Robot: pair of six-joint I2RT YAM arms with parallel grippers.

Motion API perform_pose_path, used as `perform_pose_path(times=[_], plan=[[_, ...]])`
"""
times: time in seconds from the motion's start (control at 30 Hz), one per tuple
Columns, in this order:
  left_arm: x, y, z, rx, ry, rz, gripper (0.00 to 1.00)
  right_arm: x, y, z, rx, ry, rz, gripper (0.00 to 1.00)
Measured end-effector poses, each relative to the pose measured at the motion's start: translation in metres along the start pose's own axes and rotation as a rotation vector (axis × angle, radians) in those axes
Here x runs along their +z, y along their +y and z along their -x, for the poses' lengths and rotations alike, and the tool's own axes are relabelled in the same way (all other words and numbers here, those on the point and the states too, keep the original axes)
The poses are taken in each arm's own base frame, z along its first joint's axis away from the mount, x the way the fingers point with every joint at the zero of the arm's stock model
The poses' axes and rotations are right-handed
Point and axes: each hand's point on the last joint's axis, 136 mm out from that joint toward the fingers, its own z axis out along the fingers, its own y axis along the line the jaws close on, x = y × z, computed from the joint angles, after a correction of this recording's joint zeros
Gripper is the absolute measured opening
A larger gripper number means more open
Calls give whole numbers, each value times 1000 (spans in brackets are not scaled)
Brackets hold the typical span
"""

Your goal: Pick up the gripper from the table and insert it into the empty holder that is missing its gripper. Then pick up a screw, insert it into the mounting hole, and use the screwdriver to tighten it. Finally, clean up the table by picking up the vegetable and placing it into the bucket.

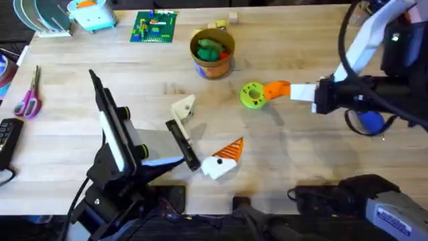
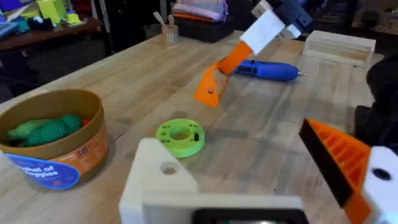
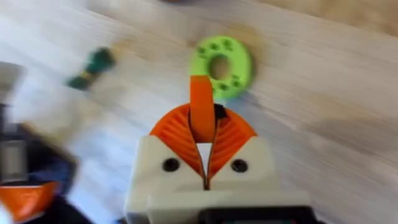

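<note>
Your right gripper [image 1: 284, 89] clamps the gripper [image 3: 200, 115] edge-on, ready for insertion. The holder [image 1: 183, 108] waits at its nine o'clock. I cannot tell the left tool's state.

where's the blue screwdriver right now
The screwdriver lies flat on the table's right side, beyond the right tool; overhead, its blue body peeks out under the right arm.

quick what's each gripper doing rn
Left gripper: cannot be told, nothing visibly held.
Right gripper: shut on the orange gripper piece, beside the lime-green disc.
</note>
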Motion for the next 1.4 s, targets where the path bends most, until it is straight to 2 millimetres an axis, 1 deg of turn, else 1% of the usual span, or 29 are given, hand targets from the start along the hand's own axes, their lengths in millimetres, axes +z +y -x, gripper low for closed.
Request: perform_pose_path(times=[0.17, 0.27, 0.33, 0.5, 0.63, 0.73, 0.9, 1.07, 1.23, 1.4], plan=[[0, 0, 0, 0, 0, 0, 994, 15, 31, 4, 169, 25, 238, 9], [0, 0, 0, 0, 0, 0, 992, 19, 47, 6, 230, 57, 370, 9], [0, 0, 0, -2, 0, 0, 993, 21, 57, 4, 276, 97, 458, 9], [0, 0, 0, -67, 0, 0, 992, 23, 73, -3, 363, 189, 613, 9], [0, 0, 0, -117, 0, 0, 993, 25, 80, -2, 384, 219, 709, 9], [0, 0, 0, -134, 0, 0, 993, 31, 86, 0, 385, 236, 767, 9], [0, 0, 0, -147, 0, 0, 993, 43, 103, 4, 376, 280, 867, 9], [0, 0, 0, -151, 0, 0, 993, 52, 114, 5, 410, 331, 913, 9], [0, 0, 0, -154, 0, 0, 993, 55, 119, 1, 467, 387, 923, 9], [0, 0, 0, -155, 0, 0, 993, 54, 132, -1, 460, 416, 941, 9]])
